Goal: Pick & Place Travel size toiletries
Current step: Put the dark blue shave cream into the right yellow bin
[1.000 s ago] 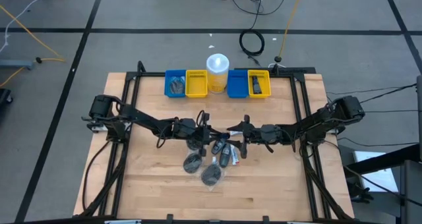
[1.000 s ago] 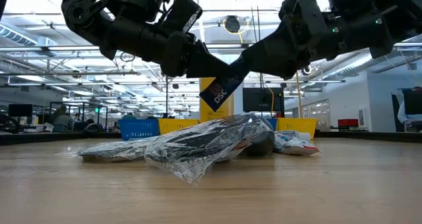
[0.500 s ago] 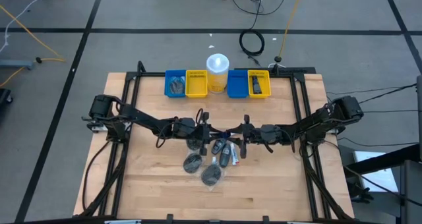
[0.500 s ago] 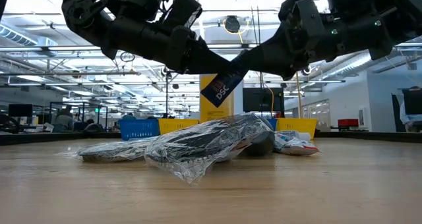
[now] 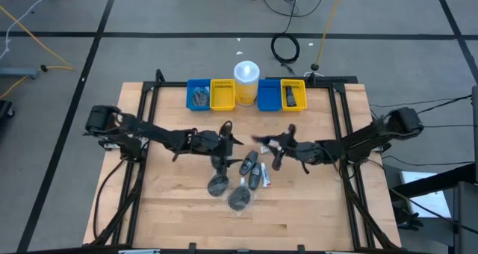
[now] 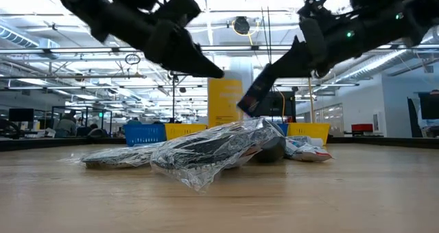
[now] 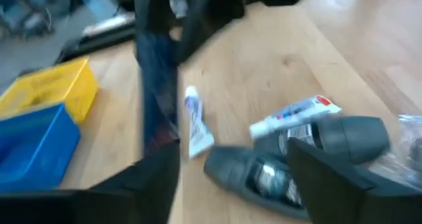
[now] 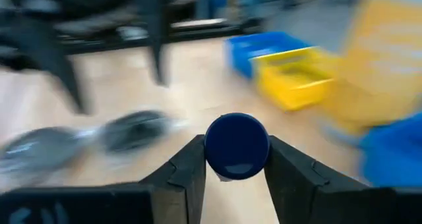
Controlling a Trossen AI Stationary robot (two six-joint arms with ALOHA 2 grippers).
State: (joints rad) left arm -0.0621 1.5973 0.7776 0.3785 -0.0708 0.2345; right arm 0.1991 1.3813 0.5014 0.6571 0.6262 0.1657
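Note:
The toiletries lie in a heap mid-table: two dark bottles, three dark grey discs in clear wrap and small white tubes. My right gripper hovers above the heap's far right side, shut on a dark blue tube. My left gripper stands open and bare above the heap's far left side, a short gap from the tube. My right gripper pinches the dark blue tube between its two fingers; a round dark blue end shows between them. The fingers come from the table's right, near level. The tube slants down past the fingertips, clear of the heap and table.
Along the far edge stands a row: a blue bin, a yellow bin, a tall white-lidded cup, a blue bin and a yellow bin. Bare wood lies toward the near edge and both sides.
Both grippers held the dark blue tube above the heap. My right gripper shut on it, then my left gripper opened, let go and drew back toward the table's left, tipping up. My right gripper carried the tube toward the far edge and a little to the right, turning it.

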